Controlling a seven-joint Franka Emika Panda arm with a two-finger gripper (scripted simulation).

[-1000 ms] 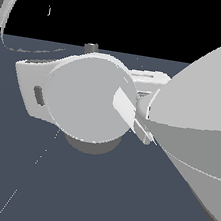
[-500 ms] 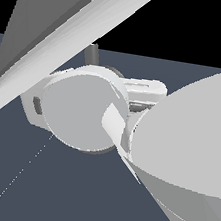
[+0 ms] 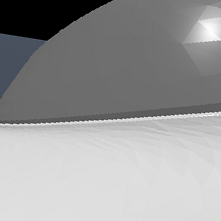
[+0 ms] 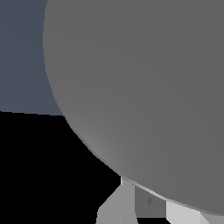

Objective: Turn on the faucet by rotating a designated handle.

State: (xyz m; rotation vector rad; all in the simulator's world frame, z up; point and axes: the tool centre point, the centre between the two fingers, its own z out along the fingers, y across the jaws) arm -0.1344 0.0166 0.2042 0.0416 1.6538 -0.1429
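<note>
Since 0.5 s ago my ext view got swamped by arm shells.
Wrist cam: faucet (image 4: pixel 144 87) fills frame, gripper (image 4: pixel 131 210) finger bits at 6 o'clock; spread or pressed, can't tell.

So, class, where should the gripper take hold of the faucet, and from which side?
Not the faucet body: its broad, smoothly curved grey surface fills the wrist view, likely too wide for the gripper. A slimmer projecting part would suit, but none shows now, so the side cannot be told.
</note>
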